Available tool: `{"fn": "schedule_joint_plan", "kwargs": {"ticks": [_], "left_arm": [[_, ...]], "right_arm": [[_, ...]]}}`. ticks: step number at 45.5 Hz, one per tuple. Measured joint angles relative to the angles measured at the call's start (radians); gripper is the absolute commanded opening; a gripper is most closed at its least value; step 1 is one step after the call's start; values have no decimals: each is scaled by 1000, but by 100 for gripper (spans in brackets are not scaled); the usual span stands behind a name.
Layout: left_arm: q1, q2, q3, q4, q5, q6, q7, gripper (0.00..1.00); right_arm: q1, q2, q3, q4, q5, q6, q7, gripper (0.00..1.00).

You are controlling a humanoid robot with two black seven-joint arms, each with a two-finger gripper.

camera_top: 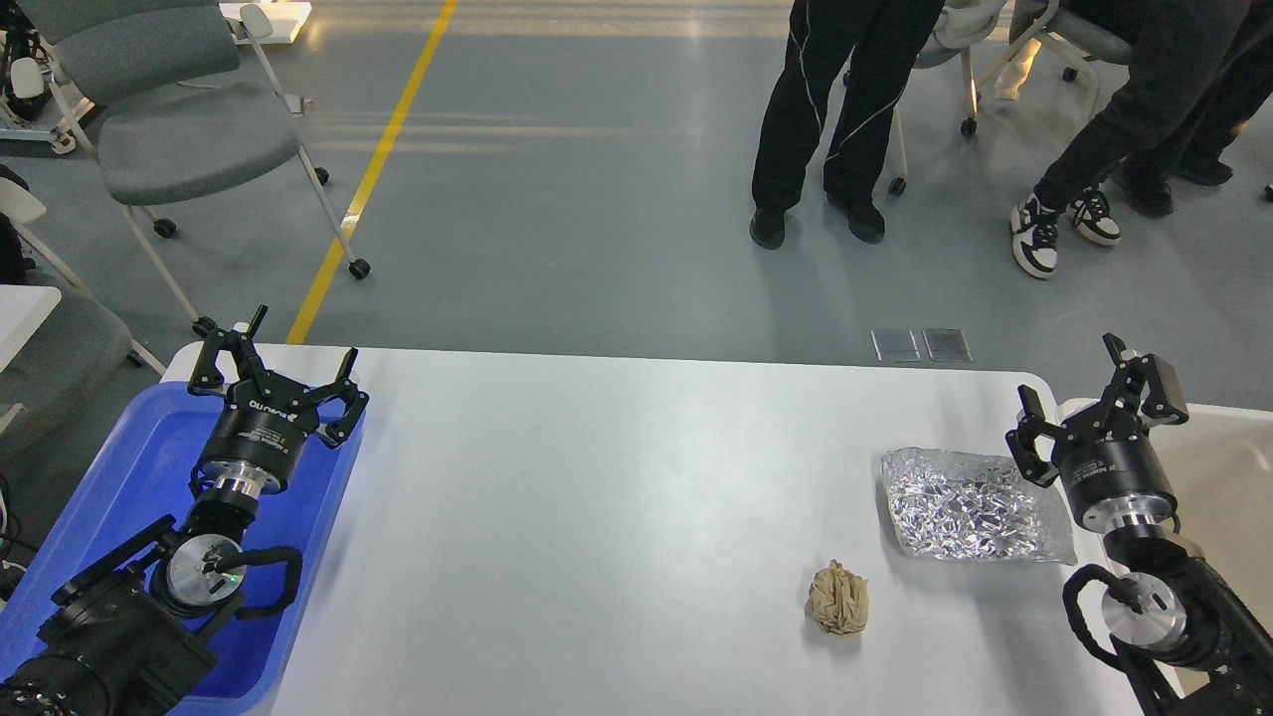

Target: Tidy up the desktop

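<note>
The white desktop (597, 497) fills the middle of the head view. A crumpled beige paper ball (839, 598) lies on it right of centre, near the front. Behind and to the right of the ball rests a flat sheet of crinkled silver foil (970, 505). My left gripper (281, 361) hovers open over the far end of the blue tray (129, 467), holding nothing. At the table's right edge my right gripper (1084, 388) is open and empty, just right of the foil.
A beige-white tub (1228, 477) stands off the right edge of the table. Beyond the table are grey chairs (189, 139) at the left and people's legs (835, 119) at the far right. A yellow floor line (378, 159) runs away from the table.
</note>
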Motion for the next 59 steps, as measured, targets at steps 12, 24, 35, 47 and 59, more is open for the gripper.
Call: {"fn": "schedule_joint_plan", "kwargs": {"ticks": [12,24,35,47,59], "left_arm": [[-1,0,1,0,0,1,0,100],[-1,0,1,0,1,1,0,100],[-1,0,1,0,1,1,0,100],[-1,0,0,0,1,1,0,100],[-1,0,0,0,1,1,0,100]], "right_arm": [[-1,-2,0,1,0,0,0,100],[0,-3,-2,1,0,0,-8,100],[-10,-12,-2,35,18,3,-76,100],[-14,-34,-2,68,26,-2,-108,100],[-23,-100,-40,115,22,-10,-116,100]]}}
